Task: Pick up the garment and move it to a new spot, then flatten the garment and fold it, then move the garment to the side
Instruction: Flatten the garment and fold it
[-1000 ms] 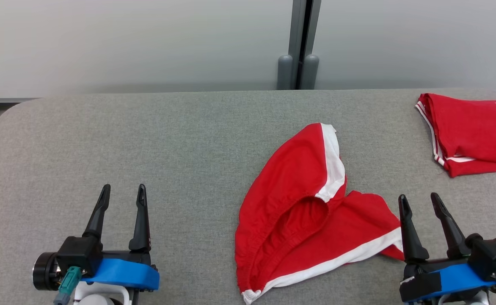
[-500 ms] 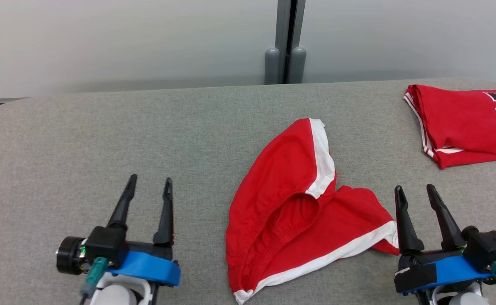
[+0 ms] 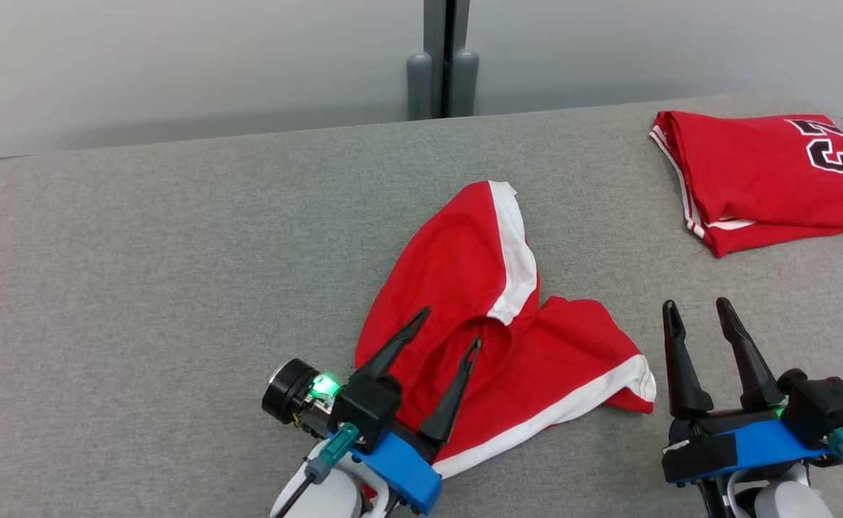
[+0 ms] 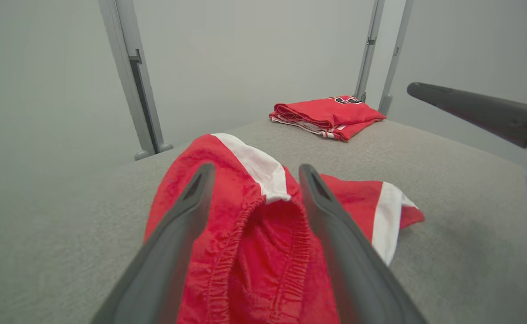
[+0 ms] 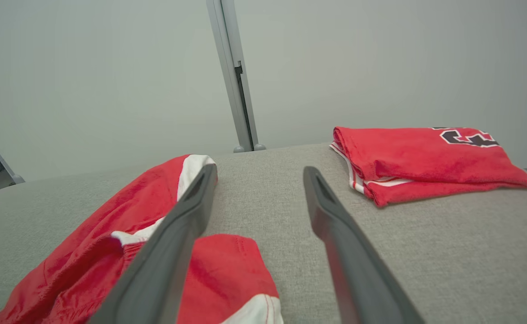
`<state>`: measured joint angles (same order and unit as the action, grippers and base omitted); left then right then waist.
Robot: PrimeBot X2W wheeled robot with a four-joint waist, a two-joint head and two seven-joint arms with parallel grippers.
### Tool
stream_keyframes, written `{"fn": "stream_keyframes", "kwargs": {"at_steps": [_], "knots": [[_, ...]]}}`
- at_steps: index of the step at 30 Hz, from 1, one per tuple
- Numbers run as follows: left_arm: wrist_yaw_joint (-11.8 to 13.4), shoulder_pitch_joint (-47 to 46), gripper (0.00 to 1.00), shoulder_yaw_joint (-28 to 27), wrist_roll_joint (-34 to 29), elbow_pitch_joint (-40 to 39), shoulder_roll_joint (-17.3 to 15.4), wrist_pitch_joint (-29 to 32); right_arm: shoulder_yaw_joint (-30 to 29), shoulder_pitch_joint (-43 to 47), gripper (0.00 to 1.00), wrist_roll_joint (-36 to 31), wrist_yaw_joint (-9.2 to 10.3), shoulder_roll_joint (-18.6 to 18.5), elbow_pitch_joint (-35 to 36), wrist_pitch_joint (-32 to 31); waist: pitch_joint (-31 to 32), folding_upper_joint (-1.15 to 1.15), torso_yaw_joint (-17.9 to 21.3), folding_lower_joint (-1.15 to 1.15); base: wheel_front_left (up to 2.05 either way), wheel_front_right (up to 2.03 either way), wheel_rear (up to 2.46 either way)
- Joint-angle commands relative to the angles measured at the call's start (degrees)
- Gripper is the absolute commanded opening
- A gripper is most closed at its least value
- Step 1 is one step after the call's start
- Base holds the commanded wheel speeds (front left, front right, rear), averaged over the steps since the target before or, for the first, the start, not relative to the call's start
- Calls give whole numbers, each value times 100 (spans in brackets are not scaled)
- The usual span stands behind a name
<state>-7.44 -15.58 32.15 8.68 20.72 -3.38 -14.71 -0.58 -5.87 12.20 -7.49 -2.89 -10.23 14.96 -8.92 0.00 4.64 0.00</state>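
The garment (image 3: 465, 280) is a pair of red shorts with white side stripes, lying crumpled in the middle of the grey table (image 3: 141, 252). My left gripper (image 3: 450, 327) is open just above the near left part, its fingers on either side of the elastic waistband opening (image 4: 263, 243). In the left wrist view, the left gripper (image 4: 254, 173) points over the red cloth with nothing between its fingers. My right gripper (image 3: 696, 304) is open over bare table, just right of the garment's striped hem. In the right wrist view, the right gripper (image 5: 259, 170) has the garment (image 5: 124, 211) to its left.
A folded red jersey (image 3: 759, 173) with black lettering lies at the table's far right corner; this folded jersey (image 5: 416, 157) is ahead and right of my right gripper. A grey wall with a post (image 3: 441, 65) stands behind the table. The table's left half is bare cloth.
My left gripper has swung right from bare table to over the garment's waistband. The right gripper has kept its place beside the hem. The head view has shifted.
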Motion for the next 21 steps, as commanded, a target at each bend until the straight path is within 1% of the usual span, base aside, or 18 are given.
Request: {"fn": "stream_keyframes", "kwargs": {"at_steps": [1, 6, 9, 15, 21], "knots": [[-2, -165, 100, 96, 49, 62, -23, -3, 3, -69, 100, 11, -1, -1, 3, 27, -39, 0, 33, 0, 0, 0, 0], [-3, -488, 100, 707, 272, 522, -66, 37, -4, -145, 100, 49, -1, -3, 51, 29, -234, 0, 223, 0, 0, 0, 0], [-3, -679, 100, 970, 415, 817, -74, 50, 2, -223, 100, 81, -1, -3, 71, 28, -343, 0, 333, 0, 0, 0, 0], [-4, -1137, 100, 1267, 649, 1455, -107, 29, 61, -357, 100, 157, -2, -2, 94, 29, -565, 0, 551, 0, 0, 0, 0], [-3, -1677, 100, 1489, 850, 1976, -68, -11, 129, -470, 100, 235, -1, -1, 122, 29, -797, 0, 719, 0, 0, 0, 0]]}}
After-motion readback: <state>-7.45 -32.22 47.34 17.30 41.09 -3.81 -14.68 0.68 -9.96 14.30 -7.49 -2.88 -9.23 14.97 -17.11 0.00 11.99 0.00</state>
